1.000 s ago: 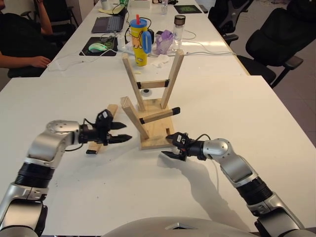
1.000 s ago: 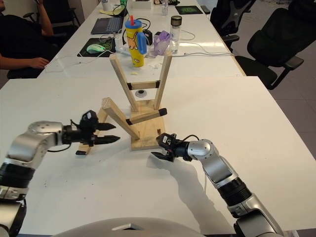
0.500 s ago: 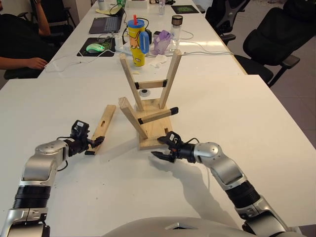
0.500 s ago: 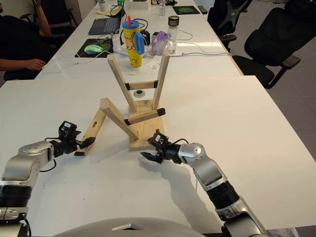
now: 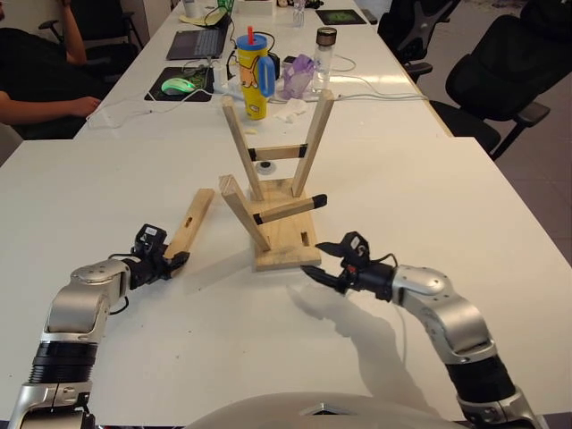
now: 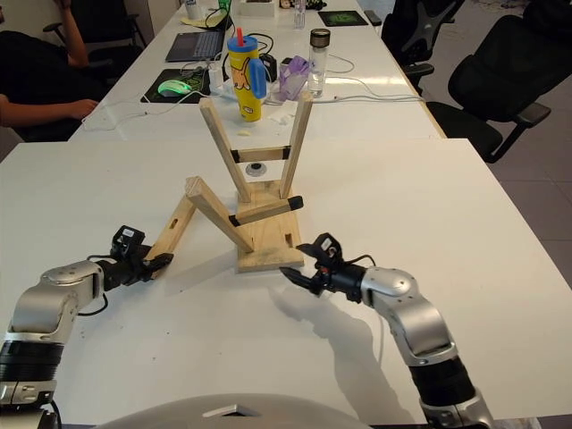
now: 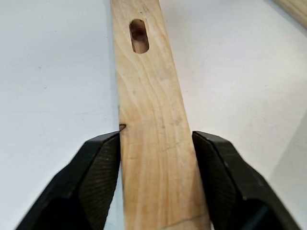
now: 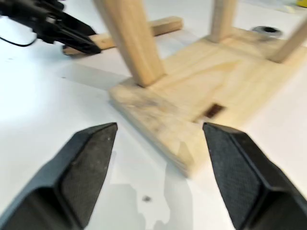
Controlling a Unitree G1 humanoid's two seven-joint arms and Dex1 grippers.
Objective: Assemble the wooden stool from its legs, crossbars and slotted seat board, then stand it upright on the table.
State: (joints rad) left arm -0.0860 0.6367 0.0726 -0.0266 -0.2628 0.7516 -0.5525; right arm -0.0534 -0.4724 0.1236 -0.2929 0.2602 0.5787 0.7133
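The stool lies upside down on the desk [image 5: 402, 206]. Its seat board [image 5: 288, 241] is flat, and 2 legs [image 5: 242, 147] stand at its 12 o'clock edge, joined by a crossbar [image 5: 275, 153]. A 3rd leg [image 5: 243, 212] leans out toward 10 o'clock. A 2nd crossbar [image 5: 288, 207] runs from it toward 3 o'clock and ends free. The 4th leg [image 5: 193, 223] lies loose on the desk at the board's 9 o'clock.

The left gripper [image 5: 177, 260] is at that leg's 6 o'clock end. Its fingers [image 7: 96, 163] are clamped against both long edges, and the leg's slot [image 7: 139, 41] faces up farther along. The right gripper [image 5: 315, 259] hovers just off the board's 5 o'clock corner, fingers [image 8: 91, 158] spread wide around nothing.

The step in hand looks like fetching the 4th leg.
- **Lift:** The grip sits at the very end, so the far end will likely sag or swing. Lift slowly and keep the squeeze firm.
- **Orientation:** Turn the leg so its slot meets the free tip of the 2nd crossbar.
- **Seating:** Its foot probably belongs in the vacant board slot [image 8: 213, 110] near 4 o'clock.
- **Route:** Come in from 6 o'clock instead of across the leaning 3rd leg, whose joint looks loose enough to be knocked.
- **Bracing:** The right gripper would do best pinning the board's corner while leaving that vacant slot uncovered.
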